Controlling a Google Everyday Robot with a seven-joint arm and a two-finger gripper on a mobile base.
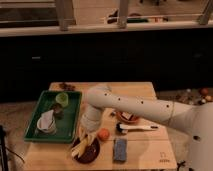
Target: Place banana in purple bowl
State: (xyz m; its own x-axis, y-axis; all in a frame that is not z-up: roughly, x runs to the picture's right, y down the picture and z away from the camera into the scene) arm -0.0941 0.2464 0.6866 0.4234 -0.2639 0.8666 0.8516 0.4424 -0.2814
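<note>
The banana (pixel 84 141) is yellow and lies partly over the rim of a dark purplish bowl (pixel 91 153) near the table's front edge. My white arm reaches in from the right, bends at the elbow and points down. The gripper (pixel 86 131) is directly above the banana and the bowl, at the banana's upper end. The wrist hides where it meets the banana.
A green tray (pixel 36 129) at the left holds a green cup (pixel 62 98) and a white bowl (pixel 46 123). An orange (pixel 103 134), a blue sponge (pixel 120 149), a white-handled brush (pixel 136 128) and a small reddish bowl (pixel 128 117) lie on the wooden table (pixel 150 150).
</note>
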